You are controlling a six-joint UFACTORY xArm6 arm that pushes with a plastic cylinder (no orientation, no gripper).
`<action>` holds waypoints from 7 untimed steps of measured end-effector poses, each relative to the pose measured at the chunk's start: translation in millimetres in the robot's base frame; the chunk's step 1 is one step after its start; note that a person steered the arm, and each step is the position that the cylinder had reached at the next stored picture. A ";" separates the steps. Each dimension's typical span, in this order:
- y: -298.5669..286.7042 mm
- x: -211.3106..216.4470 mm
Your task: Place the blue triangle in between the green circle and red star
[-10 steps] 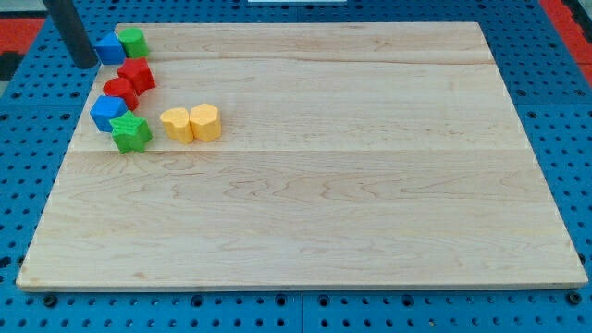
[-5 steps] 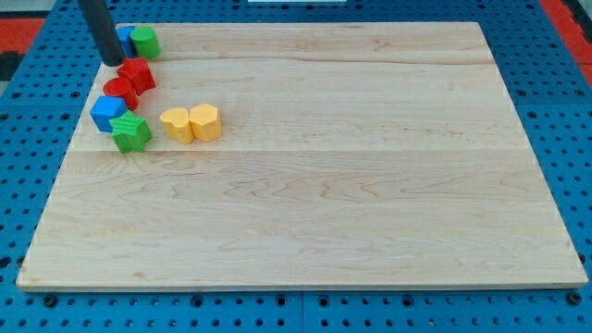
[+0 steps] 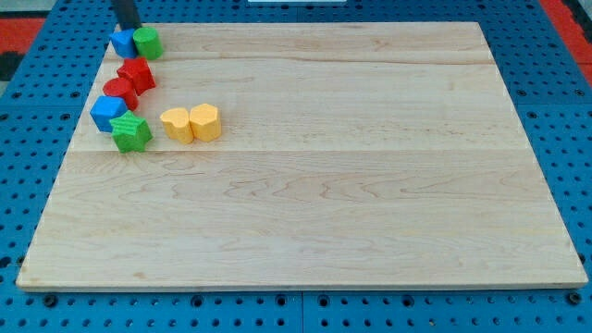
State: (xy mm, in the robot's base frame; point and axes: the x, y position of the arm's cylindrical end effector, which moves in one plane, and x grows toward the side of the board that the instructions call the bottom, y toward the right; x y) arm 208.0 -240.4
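Note:
The blue triangle (image 3: 121,43) lies at the view's top left of the wooden board (image 3: 314,185), touching the green circle (image 3: 146,42) on its right. The red star (image 3: 138,73) sits just below them, with a gap between it and the blue triangle. My tip (image 3: 128,28) is just above the blue triangle, at the board's top edge. The rod runs up out of the view.
A red round block (image 3: 119,91) touches the red star's lower left. Below it are a blue cube (image 3: 107,112) and a green star (image 3: 130,132). Two yellow blocks (image 3: 176,124) (image 3: 205,121) lie side by side to their right.
My tip has moved from the left of the blue triangle up and right to just above it. The blue triangle and green circle have shifted a little to the right.

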 end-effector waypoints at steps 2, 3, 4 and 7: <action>-5.5 2.6; -27.1 4.0; -46.1 18.7; -27.5 53.2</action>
